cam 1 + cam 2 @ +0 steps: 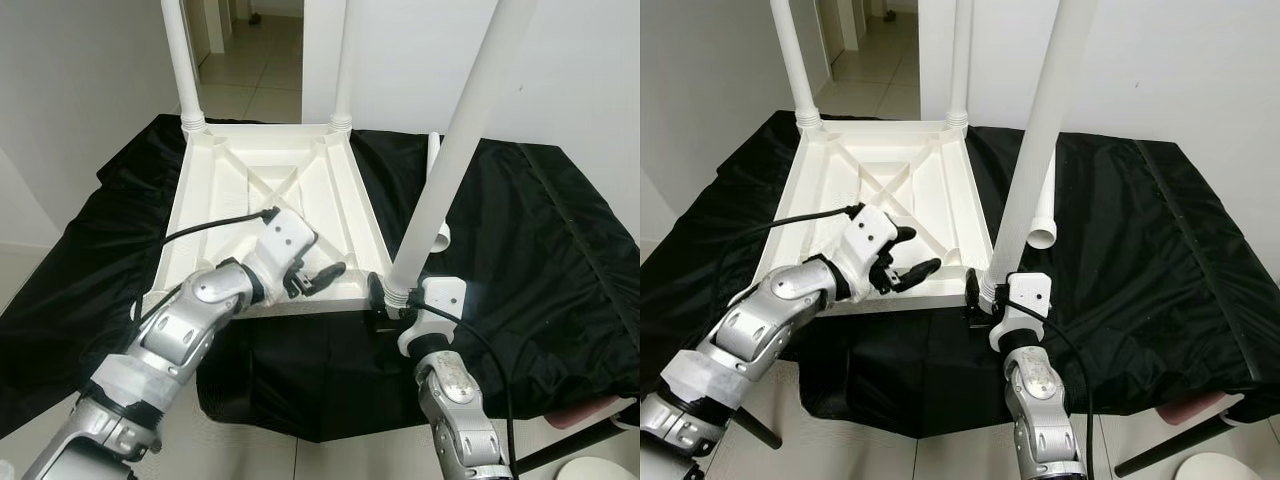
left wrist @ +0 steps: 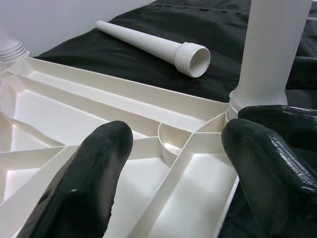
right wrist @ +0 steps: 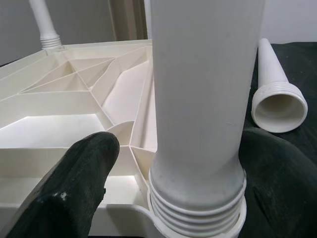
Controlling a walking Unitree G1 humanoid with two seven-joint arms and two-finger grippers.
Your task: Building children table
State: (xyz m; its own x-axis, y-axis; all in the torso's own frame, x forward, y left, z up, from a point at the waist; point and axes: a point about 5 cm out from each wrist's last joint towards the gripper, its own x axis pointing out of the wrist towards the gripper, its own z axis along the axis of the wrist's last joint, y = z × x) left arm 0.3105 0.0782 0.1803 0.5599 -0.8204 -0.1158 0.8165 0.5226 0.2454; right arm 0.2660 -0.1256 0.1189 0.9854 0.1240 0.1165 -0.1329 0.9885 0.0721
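A white children's table top (image 1: 215,190) lies upside down on a black cloth. Two white legs (image 1: 180,60) (image 1: 345,60) stand in its far corners. A third leg (image 1: 450,150) leans in the near right corner socket with its threads showing (image 3: 198,208). My right gripper (image 1: 393,297) is open around the base of that leg, one finger on each side. Just left of it, my left gripper (image 1: 318,277) hovers open over the top's ribbed underside near the same corner (image 2: 173,163). A fourth leg (image 1: 1045,205) lies loose on the cloth beside the top.
The black cloth (image 1: 540,230) covers the whole work surface and hangs over its front edge. A white wall rises behind, and an open doorway with a tiled floor (image 1: 250,80) lies at the back left. A pink object (image 1: 590,410) and a round white thing (image 1: 600,470) sit low at the right.
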